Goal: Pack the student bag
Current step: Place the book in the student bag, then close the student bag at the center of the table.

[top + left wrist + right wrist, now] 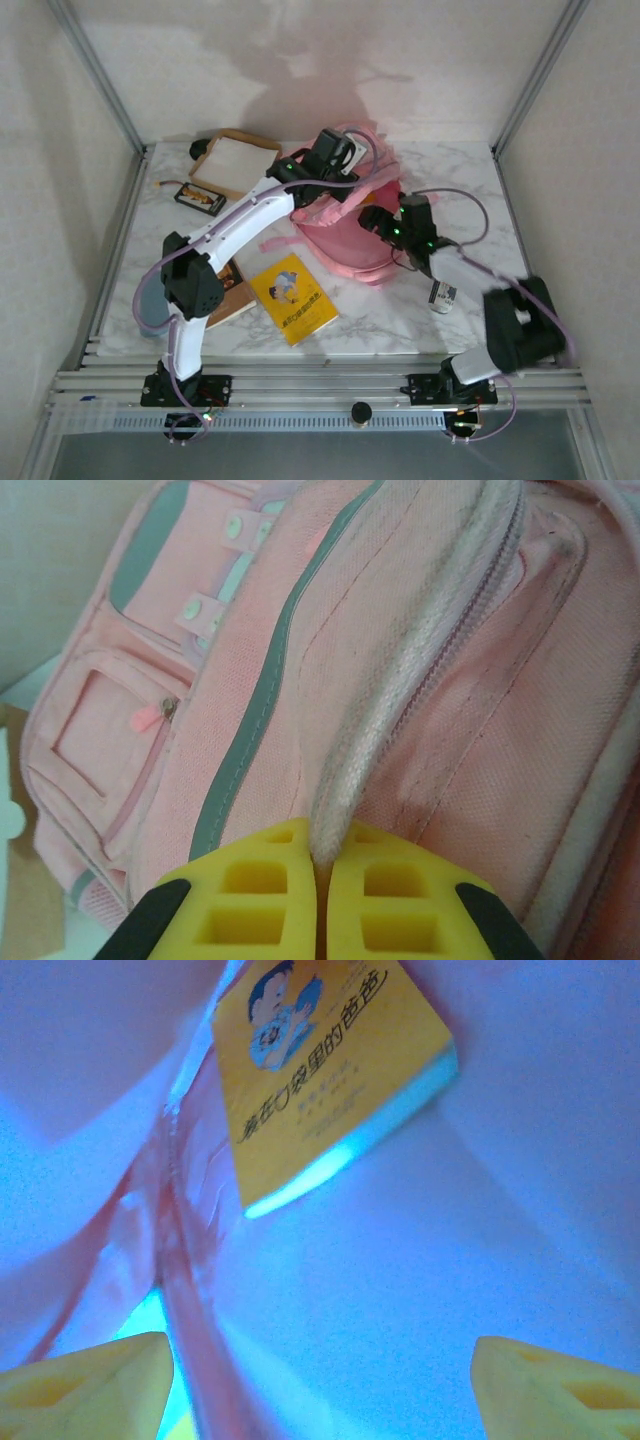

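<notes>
Left wrist view: the left gripper pinches the pale piped flap edge of the large pink fabric backpack, mid-table toward the back. The right gripper gapes empty near a yellow paperback. I'd pull that edge high and taut.

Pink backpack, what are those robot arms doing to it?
Two robot arms are working on the pink backpack, which lies on the table. The left tool is shut on the pale piped edge of the bag's lifted flap. The right tool is open among pink fabric, with a yellow book just ahead of it. It is hard to tell if that book is inside the bag yet.
</notes>
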